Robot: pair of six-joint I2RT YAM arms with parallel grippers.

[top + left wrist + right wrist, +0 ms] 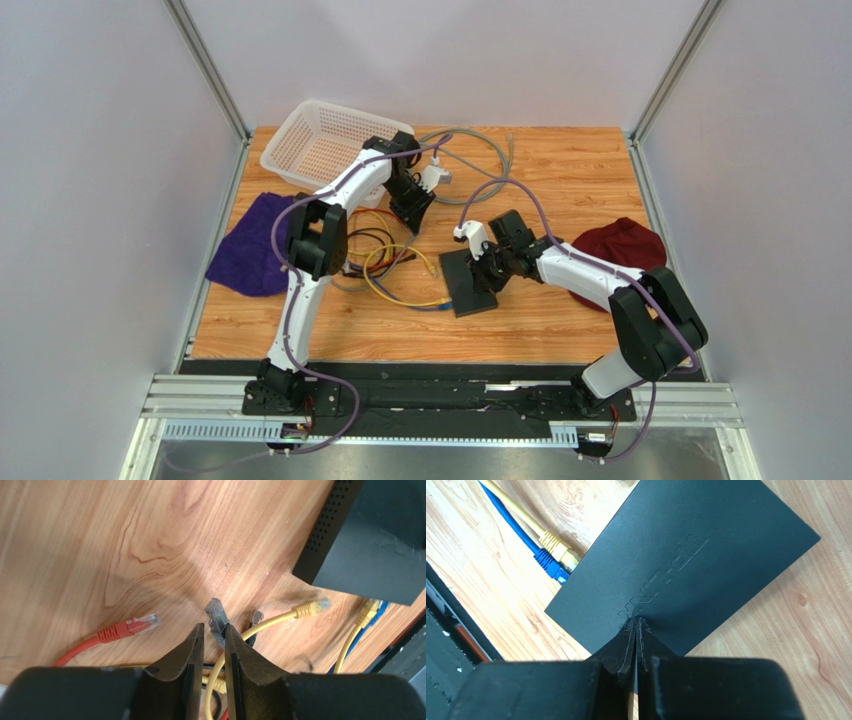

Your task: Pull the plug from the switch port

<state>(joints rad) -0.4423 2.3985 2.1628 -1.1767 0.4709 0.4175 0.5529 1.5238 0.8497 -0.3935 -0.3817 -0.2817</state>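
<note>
The switch (468,283) is a flat black box lying mid-table; its plain top fills the right wrist view (706,545). A yellow plug (558,549) and a blue plug (548,562) sit in its ports. My right gripper (636,620) is shut, tips pressed on the switch's top (488,266). My left gripper (412,212) hangs to the switch's left with its jaws parted (214,626). A loose grey plug (216,614) pokes out between the tips, against the right finger, clear of the switch (370,545).
Loose red plug (135,626), yellow plug (312,608) and a small black plug (256,617) lie on the wood, part of a cable tangle (385,255). A white mesh basket (325,140) stands back left. Purple cloth (250,255) left, dark red cloth (620,245) right, grey cable (490,160) behind.
</note>
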